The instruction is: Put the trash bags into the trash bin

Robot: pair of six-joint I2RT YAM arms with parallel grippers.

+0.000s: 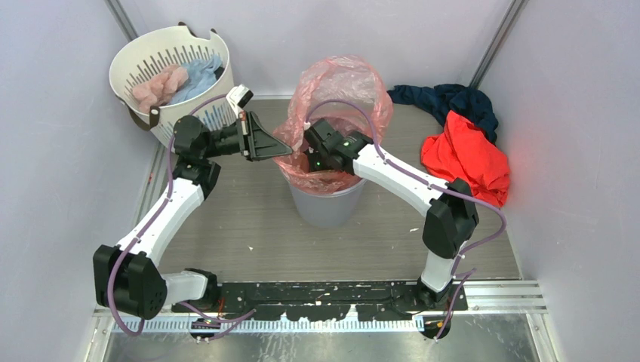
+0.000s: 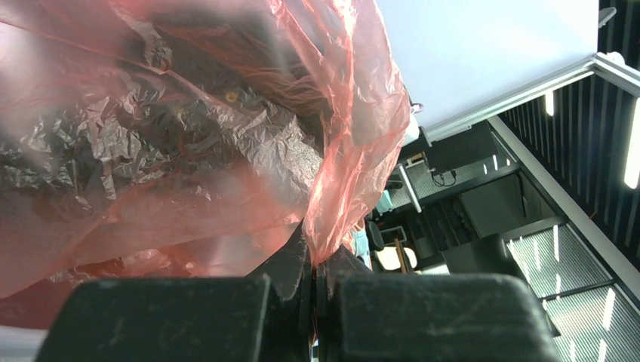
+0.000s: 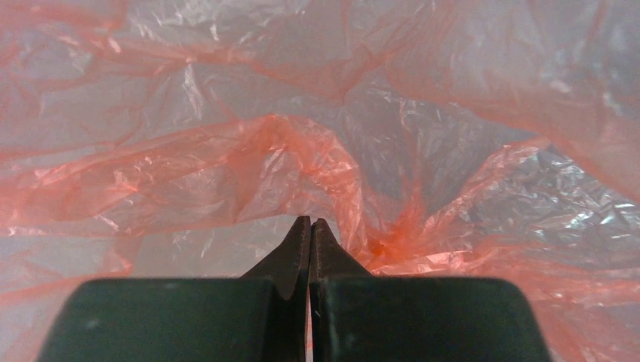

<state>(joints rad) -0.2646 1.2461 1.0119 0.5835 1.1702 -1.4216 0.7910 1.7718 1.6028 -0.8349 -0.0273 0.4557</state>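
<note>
1. The left end effector [image 2: 312,260] is clenched on a fold of the trash bag [image 2: 355,113], and the film rises from between its fingertips.
2. The right end effector [image 3: 309,226] is also clenched. Its tips meet with no film visibly between them, and crinkled film lies just ahead and on every side, so it appears to be inside the bag's mouth.
3. The trash bin [image 1: 328,205] stands just beyond the left end effector's tips and directly beneath the right one.
4. Done so far: the bag's lower part sits inside the bin's rim.
5. Left to do: a large bubble of film stands above the rim, behind the right end effector. That bubble and the pinched edge probably both need pushing down.
6. A laundry basket [image 1: 124,64] stands behind the left end effector. A red garment [image 1: 468,158] and a dark blue garment [image 1: 453,98] lie on the surface [image 1: 241,226], well to the right of the right one.
</note>
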